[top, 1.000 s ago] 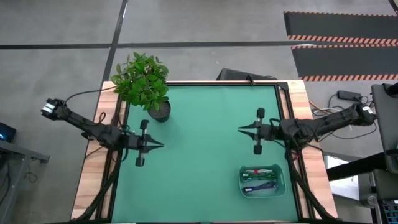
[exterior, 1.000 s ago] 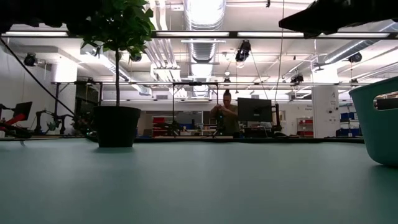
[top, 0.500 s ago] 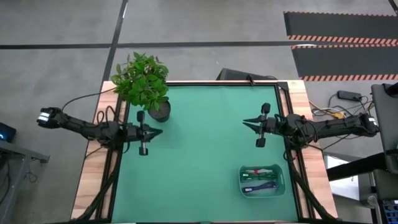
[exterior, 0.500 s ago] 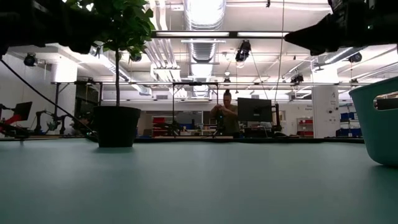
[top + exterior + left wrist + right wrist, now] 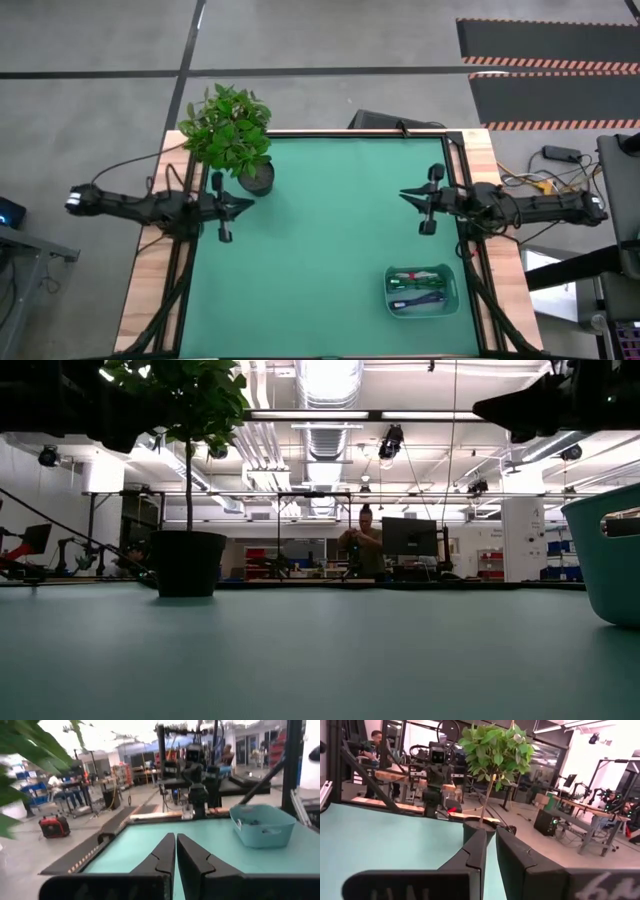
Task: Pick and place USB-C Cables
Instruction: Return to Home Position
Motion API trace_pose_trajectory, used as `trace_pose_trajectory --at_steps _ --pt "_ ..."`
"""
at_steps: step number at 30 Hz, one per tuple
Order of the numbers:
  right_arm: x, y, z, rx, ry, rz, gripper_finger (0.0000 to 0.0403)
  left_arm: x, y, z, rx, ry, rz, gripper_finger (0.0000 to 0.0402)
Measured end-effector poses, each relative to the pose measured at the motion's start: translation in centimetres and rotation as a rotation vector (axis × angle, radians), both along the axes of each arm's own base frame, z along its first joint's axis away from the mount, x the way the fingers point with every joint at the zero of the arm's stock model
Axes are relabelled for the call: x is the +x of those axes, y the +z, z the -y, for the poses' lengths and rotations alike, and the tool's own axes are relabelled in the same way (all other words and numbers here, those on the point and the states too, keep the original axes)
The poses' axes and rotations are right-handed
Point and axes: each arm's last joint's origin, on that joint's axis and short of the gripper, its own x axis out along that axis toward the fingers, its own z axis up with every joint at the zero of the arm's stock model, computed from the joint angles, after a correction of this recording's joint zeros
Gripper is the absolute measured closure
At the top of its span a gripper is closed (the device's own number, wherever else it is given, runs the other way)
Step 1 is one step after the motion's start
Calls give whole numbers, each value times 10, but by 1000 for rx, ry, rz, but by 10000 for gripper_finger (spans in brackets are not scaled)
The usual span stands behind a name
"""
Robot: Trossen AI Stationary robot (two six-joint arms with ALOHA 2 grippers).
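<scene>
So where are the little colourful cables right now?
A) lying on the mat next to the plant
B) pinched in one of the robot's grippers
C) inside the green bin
C: the cables lie together inside the green bin by the right arm, while the left gripper and the right gripper are shut on nothing.

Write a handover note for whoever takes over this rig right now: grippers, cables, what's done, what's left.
Left gripper: shut, empty, raised over the mat's left side, beside the potted plant.
Right gripper: shut, empty, raised over the mat's right side.
USB-C cables: in the green bin on the mat's right side; none visible on the bare mat.
Done: sorting looks complete.
Left: probably only parking both arms.
</scene>
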Motion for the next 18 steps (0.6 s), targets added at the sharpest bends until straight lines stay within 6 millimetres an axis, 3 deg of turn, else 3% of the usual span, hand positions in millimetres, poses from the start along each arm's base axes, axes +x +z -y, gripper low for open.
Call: trace_pose_trajectory --at_steps 9,18 --pt "-12 -11 0 0 0 52 369 -24 -5 -4 -7 4 64 401" --pt "-23 -18 0 -9 -4 129 370 -21 -10 -4 5 11 26 401"
